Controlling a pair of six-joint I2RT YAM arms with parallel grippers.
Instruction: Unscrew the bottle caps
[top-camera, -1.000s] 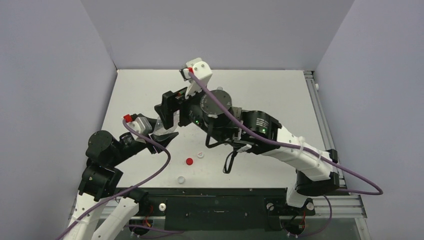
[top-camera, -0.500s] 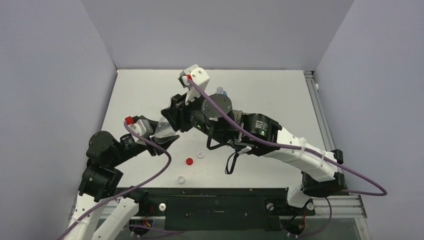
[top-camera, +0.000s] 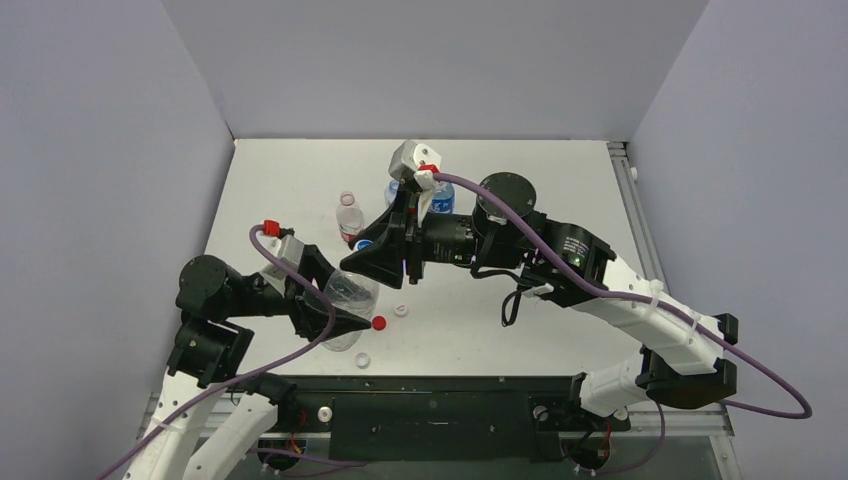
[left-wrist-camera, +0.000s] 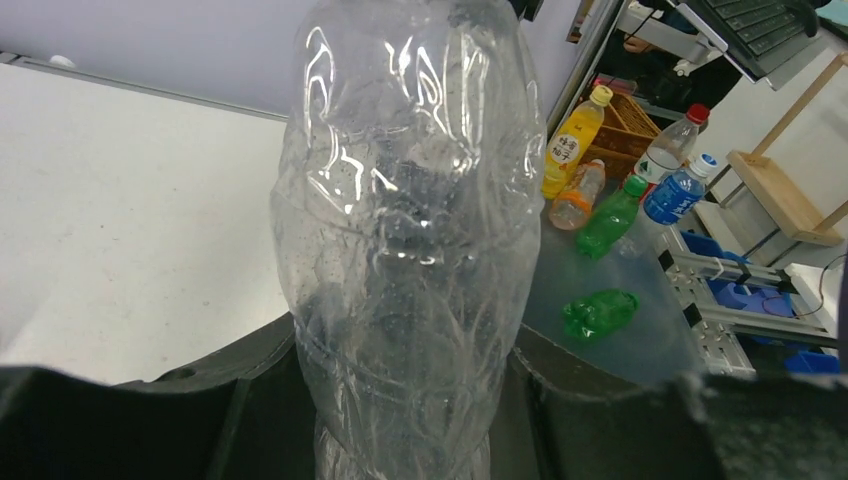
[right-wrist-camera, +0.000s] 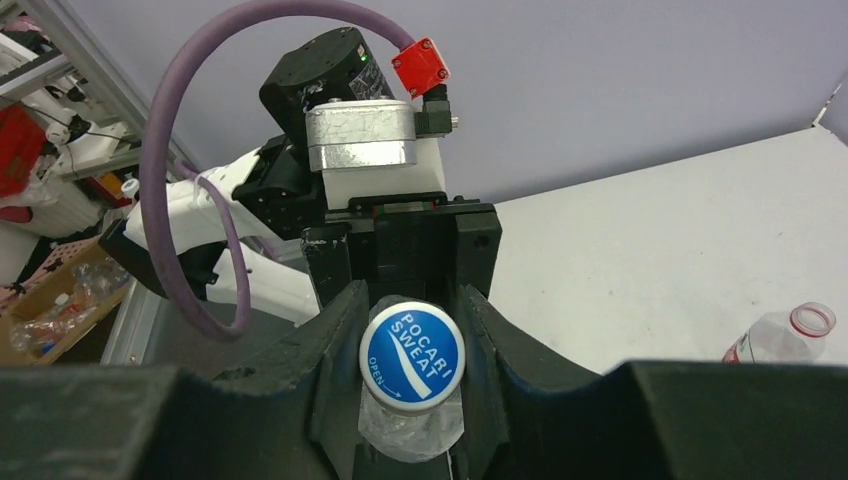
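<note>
top view: left claw pinches the clear bottle, its neck pointing to 12 o'clock. right claw meets it there, pressed onto the blue cap. red cap lies loose on the table, with a white cap at its 2 o'clock and a second white cap at its 7 o'clock. left wrist: both fingers hug the bottle's crumpled body. right wrist: blue cap seated on the neck, clamped on both sides. we judge three caps off and the last one yet to be turned.
</note>
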